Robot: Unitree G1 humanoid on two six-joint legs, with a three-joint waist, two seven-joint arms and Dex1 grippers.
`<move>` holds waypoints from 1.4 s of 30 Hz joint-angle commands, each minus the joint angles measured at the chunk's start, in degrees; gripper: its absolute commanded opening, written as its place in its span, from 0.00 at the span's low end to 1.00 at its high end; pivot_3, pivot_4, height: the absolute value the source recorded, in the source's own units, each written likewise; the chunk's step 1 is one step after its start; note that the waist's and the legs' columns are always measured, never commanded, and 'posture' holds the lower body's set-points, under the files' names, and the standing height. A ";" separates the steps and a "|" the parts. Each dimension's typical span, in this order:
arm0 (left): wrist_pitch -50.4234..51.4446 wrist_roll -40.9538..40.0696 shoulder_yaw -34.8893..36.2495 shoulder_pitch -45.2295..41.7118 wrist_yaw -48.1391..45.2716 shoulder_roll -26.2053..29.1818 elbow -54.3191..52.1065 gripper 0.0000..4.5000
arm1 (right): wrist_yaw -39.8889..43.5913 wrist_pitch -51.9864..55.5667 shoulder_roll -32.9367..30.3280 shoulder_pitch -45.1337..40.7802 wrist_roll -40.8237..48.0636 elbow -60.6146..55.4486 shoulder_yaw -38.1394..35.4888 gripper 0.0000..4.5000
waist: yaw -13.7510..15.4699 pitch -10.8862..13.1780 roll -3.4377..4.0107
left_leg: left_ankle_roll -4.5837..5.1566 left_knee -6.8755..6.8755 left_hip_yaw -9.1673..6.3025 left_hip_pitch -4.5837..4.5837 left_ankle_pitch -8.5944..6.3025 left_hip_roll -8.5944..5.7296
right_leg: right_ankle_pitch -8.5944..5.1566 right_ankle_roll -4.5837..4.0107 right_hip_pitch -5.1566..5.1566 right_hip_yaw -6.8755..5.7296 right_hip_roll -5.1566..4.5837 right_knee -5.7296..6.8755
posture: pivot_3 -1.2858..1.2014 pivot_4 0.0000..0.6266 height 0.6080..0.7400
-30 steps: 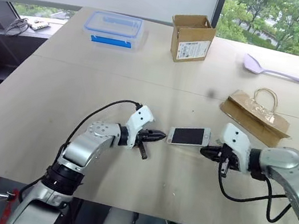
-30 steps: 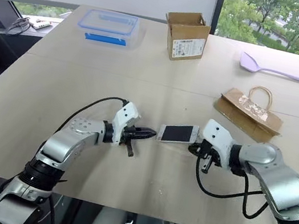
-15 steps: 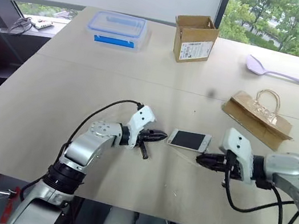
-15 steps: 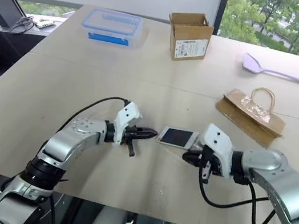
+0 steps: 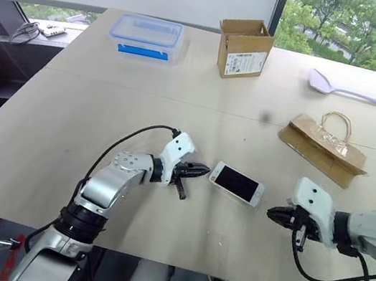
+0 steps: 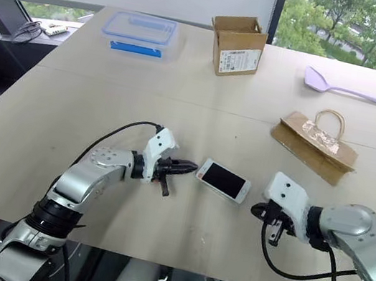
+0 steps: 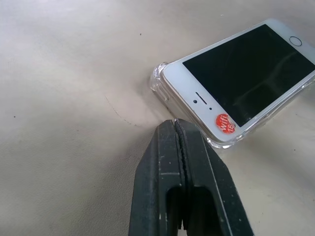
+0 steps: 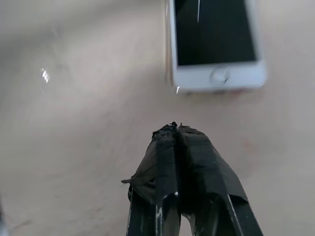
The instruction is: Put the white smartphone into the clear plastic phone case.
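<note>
The white smartphone [image 5: 237, 183], black screen up, lies flat and skewed near the table's middle front. The clear plastic phone case [image 7: 156, 83] shows as a see-through rim around the phone's end and side; the phone [image 7: 246, 73] rests inside it. My left gripper [image 5: 201, 170] is shut with nothing held, its tip right at the phone's left end by the case rim. To the right of the phone my right gripper [image 5: 273, 214] is shut and empty, a short gap off the home-button end [image 8: 219, 74].
At the back of the table stand a clear box with a blue-rimmed lid [image 5: 147, 35] and an open cardboard box [image 5: 244, 47]. A lilac spatula [image 5: 350, 89] and a flat brown paper bag [image 5: 323, 148] lie at the right. The table's front edge runs just below both grippers.
My right gripper drew back to the right and toward the table's front, away from the phone. The phone turned and now lies skewed. The left gripper stayed put.
</note>
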 commanded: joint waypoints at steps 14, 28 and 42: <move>1.68 -0.47 -0.76 1.85 0.31 0.69 -3.99 0.00 | 1.03 -14.84 11.07 -17.82 -15.80 22.76 12.34 0.03 | -1.36 -0.11 -0.20 | 0.00 0.04 0.05 0.15 0.00 0.08 | 0.01 0.01 0.09 0.04 0.09 0.03 | 0.52 0.24 1.00; 3.54 -0.89 0.14 2.36 1.71 0.18 -5.60 0.00 | 7.36 -20.83 13.02 -22.02 -19.53 28.29 10.28 0.03 | -0.99 -0.10 -0.19 | -0.01 0.08 0.19 0.07 0.00 0.07 | 0.16 -0.14 0.11 0.02 0.07 0.01 | 0.52 0.24 1.00; 3.97 -1.32 1.74 1.05 0.81 1.18 -3.70 0.00 | 6.55 -20.66 9.73 -18.09 -22.81 26.23 6.16 0.03 | -0.56 -0.09 -0.18 | -0.01 0.07 0.21 0.05 0.00 0.04 | 0.15 -0.14 0.09 0.02 0.04 -0.01 | 0.52 0.24 1.00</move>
